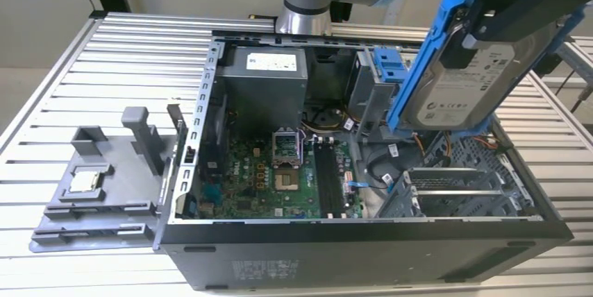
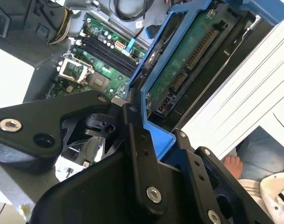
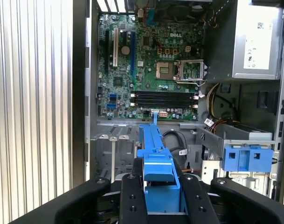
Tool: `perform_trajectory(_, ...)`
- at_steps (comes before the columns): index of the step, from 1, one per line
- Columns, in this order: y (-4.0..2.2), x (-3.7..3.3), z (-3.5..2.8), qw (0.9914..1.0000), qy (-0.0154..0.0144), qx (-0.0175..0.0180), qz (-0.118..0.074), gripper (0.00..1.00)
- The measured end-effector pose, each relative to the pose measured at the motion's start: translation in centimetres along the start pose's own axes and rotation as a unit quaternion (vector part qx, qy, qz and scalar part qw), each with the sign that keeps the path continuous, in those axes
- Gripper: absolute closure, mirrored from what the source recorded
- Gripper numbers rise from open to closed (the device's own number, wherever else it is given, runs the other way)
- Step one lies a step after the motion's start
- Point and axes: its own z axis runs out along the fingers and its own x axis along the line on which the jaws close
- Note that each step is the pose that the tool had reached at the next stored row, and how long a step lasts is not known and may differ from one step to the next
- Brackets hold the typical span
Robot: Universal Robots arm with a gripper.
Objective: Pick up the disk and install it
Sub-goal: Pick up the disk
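The disk (image 1: pixel 468 82), a silver-grey drive with a white label in a bright blue bracket, hangs tilted and nearly on edge above the open computer case (image 1: pixel 371 241), over its drive-bay side at the exterior view's right. My gripper (image 1: pixel 505 19) is shut on its upper end. In the second wrist view the disk's green circuit-board underside (image 2: pixel 186 58) and blue bracket show, clamped between my black fingers (image 2: pixel 138 154). The first wrist view looks along the bracket's blue edge (image 3: pixel 156 158), held by the gripper (image 3: pixel 161 198), down into the case.
Inside the case lie the motherboard (image 3: pixel 146 70), a grey power supply (image 3: pixel 253 42) and a drive cage with a small blue latch (image 3: pixel 246 157). A grey fixture tray (image 1: pixel 93 200) holding a square chip (image 1: pixel 85 180) sits on the slatted table (image 1: pixel 55 82). Part of a person (image 2: pixel 253 177) is beside the table.
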Motion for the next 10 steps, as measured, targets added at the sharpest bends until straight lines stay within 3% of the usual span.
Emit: perform_trajectory(10, -1.4, 0.52, 0.93, 0.99999, 0.0, 0.0, 0.005, 1.0)
